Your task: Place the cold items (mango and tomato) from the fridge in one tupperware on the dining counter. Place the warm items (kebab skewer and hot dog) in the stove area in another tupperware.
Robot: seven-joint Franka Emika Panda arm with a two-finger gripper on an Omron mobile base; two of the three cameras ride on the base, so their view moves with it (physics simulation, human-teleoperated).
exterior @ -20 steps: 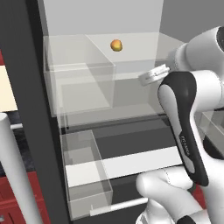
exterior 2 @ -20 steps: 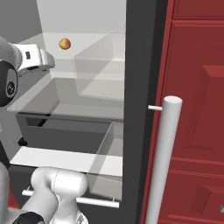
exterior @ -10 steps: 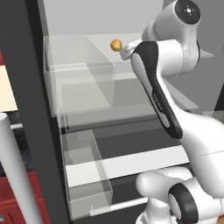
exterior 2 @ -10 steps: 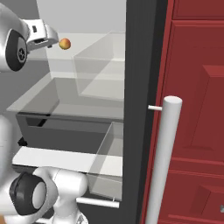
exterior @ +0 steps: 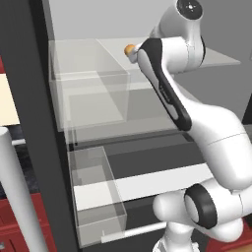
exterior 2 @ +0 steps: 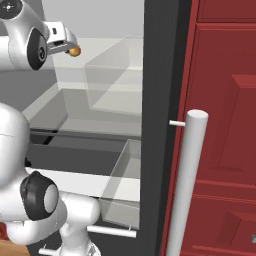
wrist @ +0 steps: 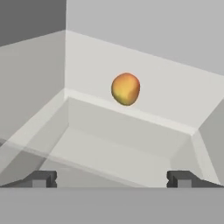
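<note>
My tool (wrist: 112, 179) gapes wide and empty, lined up on the mango (wrist: 126, 89) at frame centre for grabbing.

White glossy shells all along the arm (exterior: 216, 133), rounded and bulbous at each segment. A long dark panel runs down the forearm link (exterior: 165, 86), and dark round caps mark the joints: one low near the base (exterior: 202, 210), one up top (exterior: 189, 7). In the hand view, two small dark grey finger tips (wrist: 41, 178), blocky and square-edged.
</note>
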